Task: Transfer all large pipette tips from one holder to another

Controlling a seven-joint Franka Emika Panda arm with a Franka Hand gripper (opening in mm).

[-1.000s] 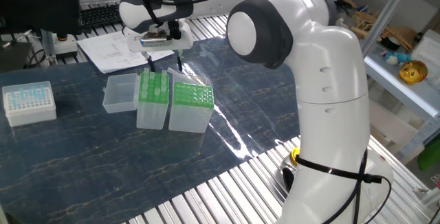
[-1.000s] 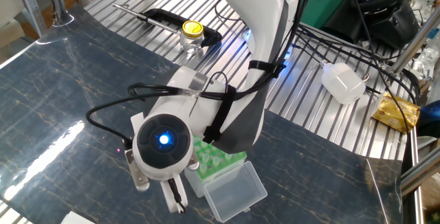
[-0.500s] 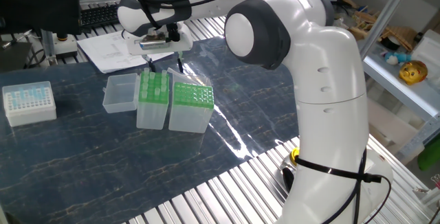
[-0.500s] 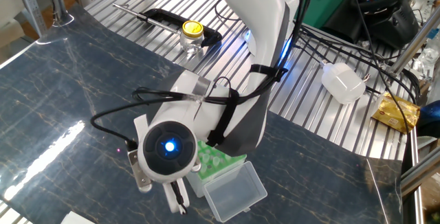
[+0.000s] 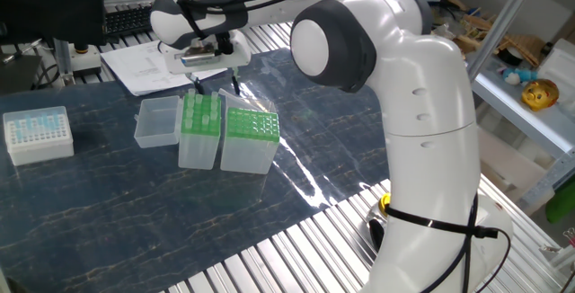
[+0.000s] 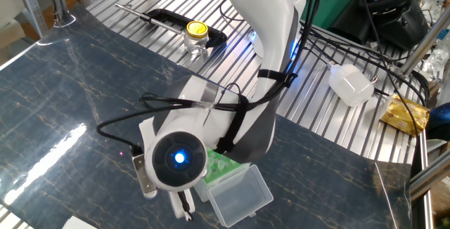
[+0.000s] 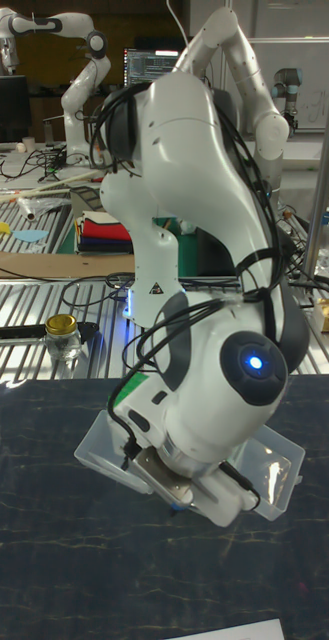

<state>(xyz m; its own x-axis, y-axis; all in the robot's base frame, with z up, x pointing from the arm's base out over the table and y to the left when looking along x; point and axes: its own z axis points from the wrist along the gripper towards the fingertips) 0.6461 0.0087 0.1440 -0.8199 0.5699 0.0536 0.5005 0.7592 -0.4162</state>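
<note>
My gripper (image 5: 216, 83) hangs open just above and behind the two green-topped boxes, with nothing between its dark fingers (image 5: 196, 83). The narrower, taller box with the bright green rack top (image 5: 199, 119) stands left of the wider holder with the flat green grid top (image 5: 252, 126), and they touch. From the other fixed view the hand (image 6: 184, 206) and arm cover most of the green tops (image 6: 223, 162). The tall fixed view shows only a green sliver (image 7: 130, 386) behind the arm. Single large pipette tips can be made out in the narrower box.
A clear open lid (image 5: 157, 120) (image 6: 239, 194) sits just left of the boxes. A white box of pale-blue tips (image 5: 38, 134) stands at the far left. Papers (image 5: 144, 64) lie behind. A yellow-lidded jar (image 6: 196, 36) and a white bottle (image 6: 350, 85) rest on the metal slats.
The hand has drifted slightly left in one fixed view and slightly down-right in the other. The fingers stay apart and the boxes have not moved.
</note>
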